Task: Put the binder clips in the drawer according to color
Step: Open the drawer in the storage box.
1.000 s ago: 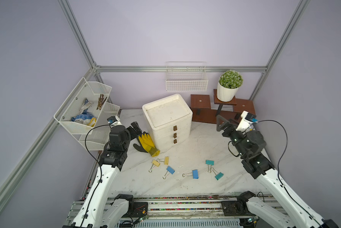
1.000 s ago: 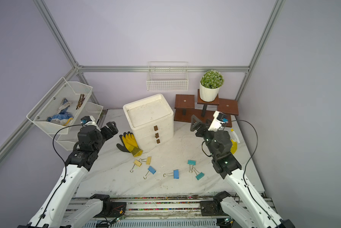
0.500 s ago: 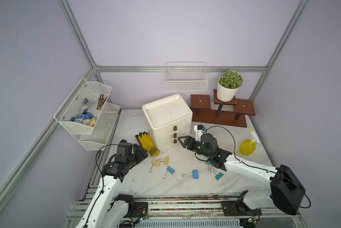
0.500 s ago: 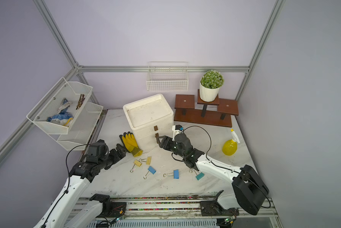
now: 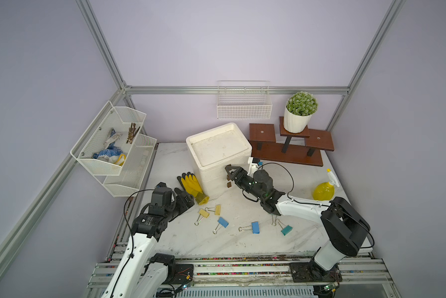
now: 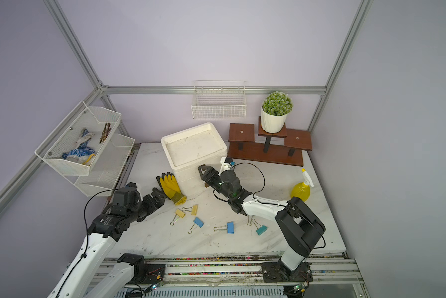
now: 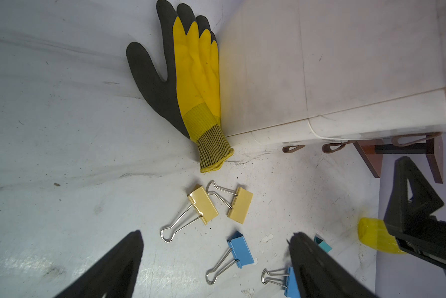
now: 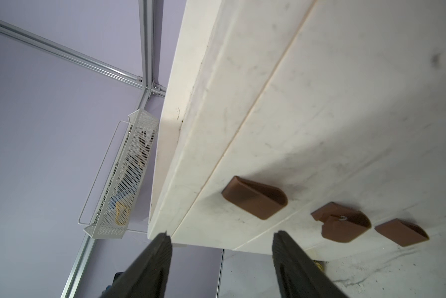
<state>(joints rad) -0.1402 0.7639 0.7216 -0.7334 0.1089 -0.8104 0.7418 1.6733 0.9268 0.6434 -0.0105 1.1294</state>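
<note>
The white drawer [image 5: 218,152] chest stands mid-table with all three drawers closed; brown tab handles [image 8: 254,197] show on its front. My right gripper [image 5: 228,171] is open right at that front, level with the upper handles, with nothing between its fingers [image 8: 289,258]. In front of the chest lie the binder clips: two yellow [image 5: 203,213] [image 5: 217,209], two blue [image 5: 223,222] [image 5: 255,227] and two teal [image 5: 286,229]. My left gripper [image 5: 187,198] hovers open beside the glove, left of the yellow clips [image 7: 203,205]; a blue clip [image 7: 240,249] lies below its fingers.
A yellow and black glove [image 5: 192,184] lies against the chest's left side. A yellow spray bottle [image 5: 323,189] stands at the right. A brown wooden stand [image 5: 286,152] with a potted plant [image 5: 300,111] sits behind. White wire baskets [image 5: 113,147] hang on the left wall.
Both arms have come down from a raised pose. The right gripper has reached the drawer front and narrowed somewhat. The left gripper has dropped low beside the glove.
</note>
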